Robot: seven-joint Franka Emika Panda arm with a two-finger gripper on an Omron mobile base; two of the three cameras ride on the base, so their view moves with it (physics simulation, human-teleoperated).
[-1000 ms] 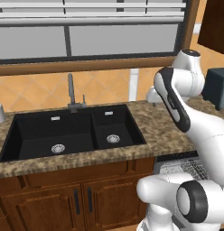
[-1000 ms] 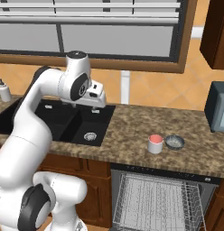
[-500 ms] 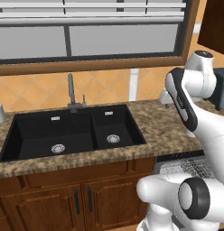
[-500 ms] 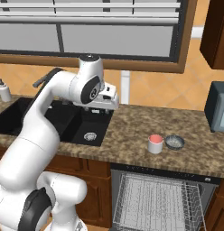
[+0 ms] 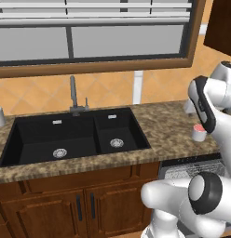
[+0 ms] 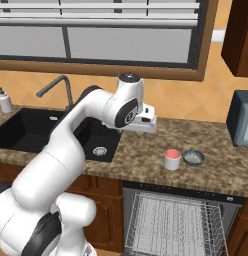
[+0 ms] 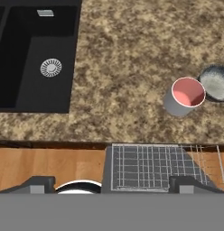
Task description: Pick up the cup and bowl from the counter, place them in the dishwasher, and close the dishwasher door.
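A grey cup point(image 6: 172, 159) with a red inside stands on the speckled counter point(image 6: 141, 156), right of the sink. The cup point(image 5: 198, 133) also shows past my arm, and from above the cup point(image 7: 183, 96) is upright. A small grey bowl point(image 6: 193, 157) sits touching its right side; the bowl point(image 7: 216, 83) is at the hand view's right edge. My gripper point(image 6: 147, 128) hangs above the counter, left of the cup and apart from it. Its fingertips point(image 7: 40, 183) are spread wide, so the gripper point(image 7: 113, 183) is open and empty. Below, the dishwasher point(image 6: 172, 220) shows its pulled-out wire rack point(image 7: 150, 166); its door is hidden.
The black double sink point(image 5: 71, 137) with its faucet point(image 5: 73, 95) lies left of my hand. A dark microwave point(image 6: 241, 118) stands at the counter's far right. A soap bottle point(image 6: 3, 100) is far left. Wooden cabinets point(image 5: 80, 204) run under the sink.
My arm has swung right, from over the sink's right basin to above the counter, nearer the cup. Cup and bowl have not moved.
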